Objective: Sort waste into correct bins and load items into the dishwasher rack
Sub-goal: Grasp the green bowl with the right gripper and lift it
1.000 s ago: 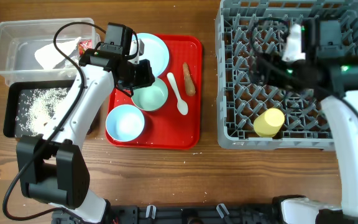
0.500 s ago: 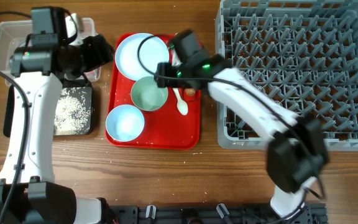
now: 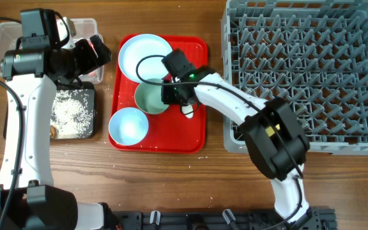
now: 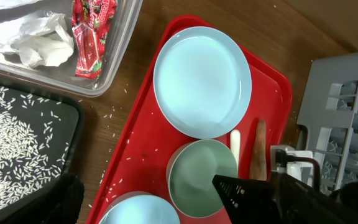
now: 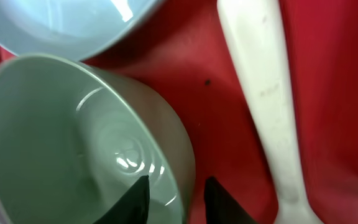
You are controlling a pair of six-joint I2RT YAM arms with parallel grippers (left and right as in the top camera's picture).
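Observation:
My right gripper [image 5: 178, 196] straddles the rim of the pale green bowl [image 5: 73, 143], one finger inside and one outside, jaws narrow with a little gap showing. Overhead, this gripper [image 3: 171, 94] sits at the bowl's right edge on the red tray. Beside it lie the white spoon [image 5: 260, 81] and the pale blue plate [image 3: 145, 54]. The light blue bowl [image 3: 128, 125] stands in front. My left gripper [image 3: 89, 54] hangs wide open and empty over the clear tub [image 4: 114, 62]. The red wrapper [image 4: 91, 34] and crumpled paper [image 4: 39, 46] lie in the tub. Rice [image 4: 17, 143] covers the black tray.
The grey dishwasher rack [image 3: 299, 70] fills the right side, and my right arm reaches across its front left corner. A brown carrot-shaped stick [image 4: 260, 146] lies on the red tray [image 3: 197, 134] beside the spoon. Loose rice grains dot the table and tray edge.
The left arm swung from the red tray to the tub and opened. The right arm came from the rack to the green bowl and its jaws narrowed round the rim.

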